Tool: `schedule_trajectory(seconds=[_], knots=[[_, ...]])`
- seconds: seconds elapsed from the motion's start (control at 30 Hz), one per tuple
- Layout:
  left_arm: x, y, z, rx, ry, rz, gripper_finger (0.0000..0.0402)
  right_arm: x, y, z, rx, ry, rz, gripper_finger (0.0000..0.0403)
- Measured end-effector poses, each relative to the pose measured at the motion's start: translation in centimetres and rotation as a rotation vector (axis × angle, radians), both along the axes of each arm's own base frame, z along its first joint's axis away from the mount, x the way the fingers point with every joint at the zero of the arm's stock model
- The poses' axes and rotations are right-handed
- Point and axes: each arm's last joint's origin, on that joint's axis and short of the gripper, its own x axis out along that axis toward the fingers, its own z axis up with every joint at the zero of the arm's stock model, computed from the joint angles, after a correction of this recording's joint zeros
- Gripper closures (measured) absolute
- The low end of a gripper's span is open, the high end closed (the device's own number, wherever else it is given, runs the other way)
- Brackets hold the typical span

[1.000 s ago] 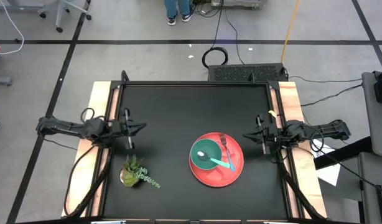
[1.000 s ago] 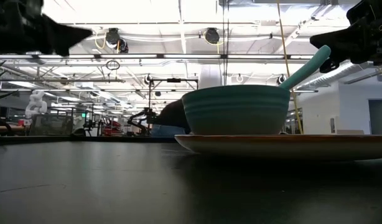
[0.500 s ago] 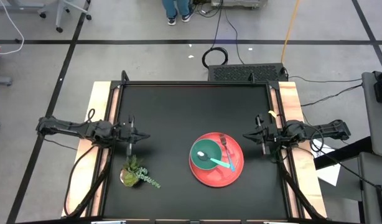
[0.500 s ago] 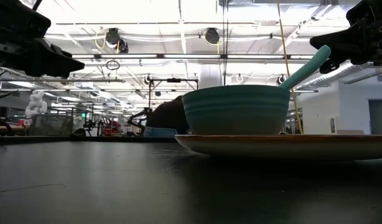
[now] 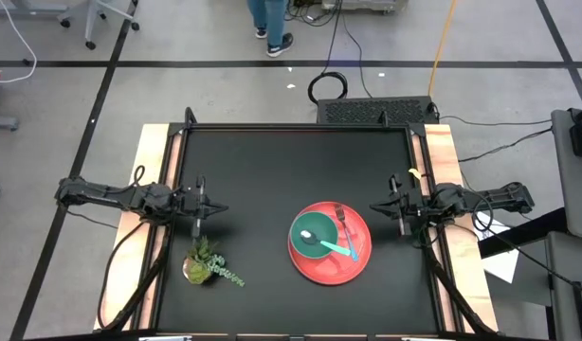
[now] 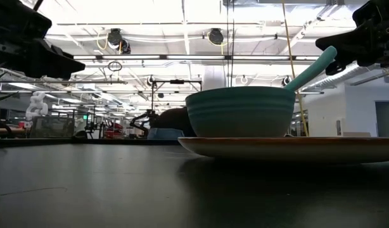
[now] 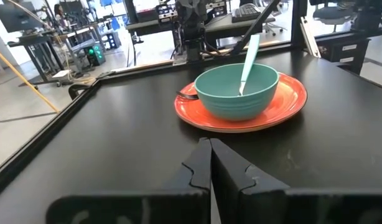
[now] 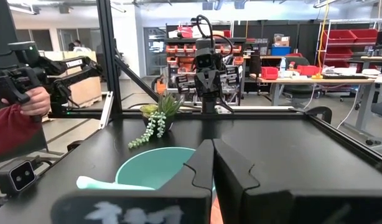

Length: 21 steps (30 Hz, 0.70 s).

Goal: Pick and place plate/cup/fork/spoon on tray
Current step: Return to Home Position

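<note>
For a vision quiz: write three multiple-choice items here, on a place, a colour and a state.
1. The spoon is: A under the tray; B in the cup; C held in mid-air.
2. The tray is: A red; B white; C blue.
3. The left arm's jaws are: A wide open; B gripping the cup; C shut, empty.
B: its handle leans over the cup's rim. A: coral red under the cup. C: pressed together, nothing between.
</note>
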Motion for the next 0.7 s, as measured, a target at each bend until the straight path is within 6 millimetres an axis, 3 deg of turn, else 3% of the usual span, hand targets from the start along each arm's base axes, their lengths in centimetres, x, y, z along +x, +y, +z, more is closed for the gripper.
schedule_trajectory(seconds=[0.7], knots=[[0.01,0.00,-0.02,-0.026,0.003,0.004,0.0392,-0.01,0.00,0.14,-0.002,-0.015,0.000,0.0403]])
